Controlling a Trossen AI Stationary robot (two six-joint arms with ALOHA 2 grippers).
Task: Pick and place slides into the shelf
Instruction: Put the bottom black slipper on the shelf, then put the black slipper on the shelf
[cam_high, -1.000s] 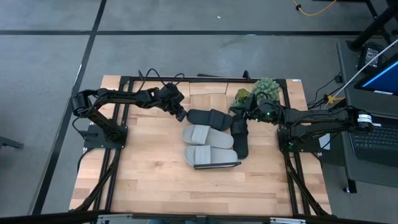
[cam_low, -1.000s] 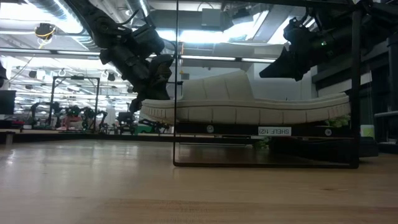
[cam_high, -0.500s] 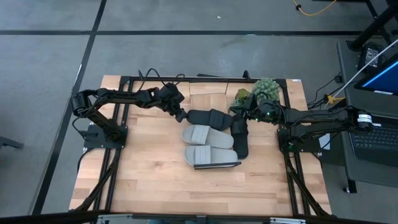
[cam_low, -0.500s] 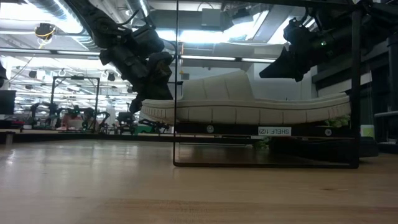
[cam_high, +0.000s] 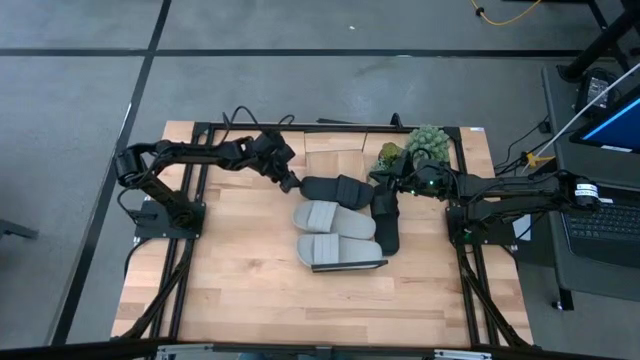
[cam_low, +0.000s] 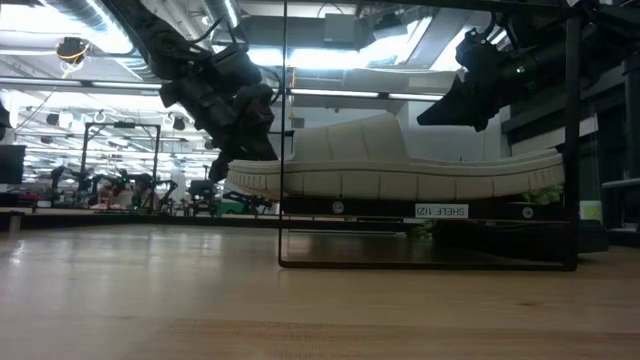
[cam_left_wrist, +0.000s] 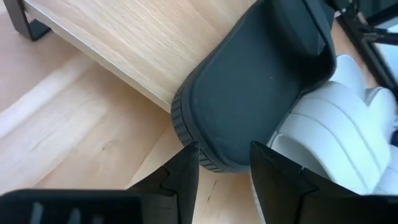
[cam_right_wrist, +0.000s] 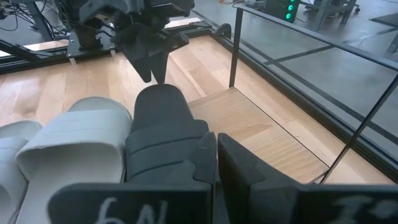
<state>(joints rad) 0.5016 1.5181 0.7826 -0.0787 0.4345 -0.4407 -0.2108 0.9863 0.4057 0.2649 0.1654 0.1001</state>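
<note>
A black slide (cam_high: 335, 188) lies on the shelf's light plank (cam_left_wrist: 124, 50), its heel end (cam_left_wrist: 208, 158) jutting over the plank's left edge. My left gripper (cam_left_wrist: 224, 171) is open at that heel end, a finger on either side of its tip. My right gripper (cam_right_wrist: 216, 165) is shut at the same slide's other end, just behind its strap (cam_right_wrist: 165, 146). Two light grey slides (cam_high: 325, 216) (cam_high: 340, 249) lie side by side on the near side of it. A second black slide (cam_high: 387, 228) lies to their right. My left gripper's open fingers (cam_left_wrist: 186, 171) slant down at the black slide's heel end, coming from the table's left; whether they touch it I cannot tell. My right gripper's shut fingers (cam_right_wrist: 249, 168) come level from the table's right, close against the strap; whether they touch it I cannot tell.
A green potted plant (cam_high: 422, 146) stands at the table's far right, behind my right arm. The shelf's thin black wire frame (cam_low: 283, 130) rises around the slides. Bare tabletop (cam_high: 230, 270) lies to the near left.
My left gripper has opened, letting go of the black slide's heel end. The black slide has stayed where it was on the plank.
</note>
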